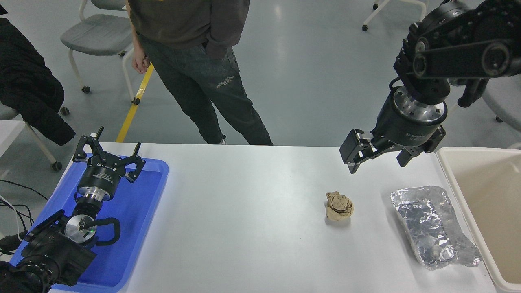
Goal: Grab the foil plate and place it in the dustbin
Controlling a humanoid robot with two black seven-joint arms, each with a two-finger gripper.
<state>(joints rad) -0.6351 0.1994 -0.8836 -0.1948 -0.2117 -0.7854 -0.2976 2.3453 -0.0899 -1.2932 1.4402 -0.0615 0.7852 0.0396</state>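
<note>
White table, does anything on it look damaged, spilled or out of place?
Nothing is spilled. The shiny, wrinkled silver foil plate is crumpled out of shape, lying flat beside the cream plastic dustbin, not in it. A small crumpled brown paper wad sits loose to its left.

dustbin [484, 203]: cut off by the right and bottom edges; only its left wall and part of the inside show
person [195, 61]: cut off above the chest by the top edge
blue tray [150, 228]: partly covered by the left arm; its near corner runs off the bottom edge
right arm [460, 44]: upper part leaves at the top right corner
right claw [376, 156]: print on its body too small to read
surface [244, 224]: near edge out of frame
</note>
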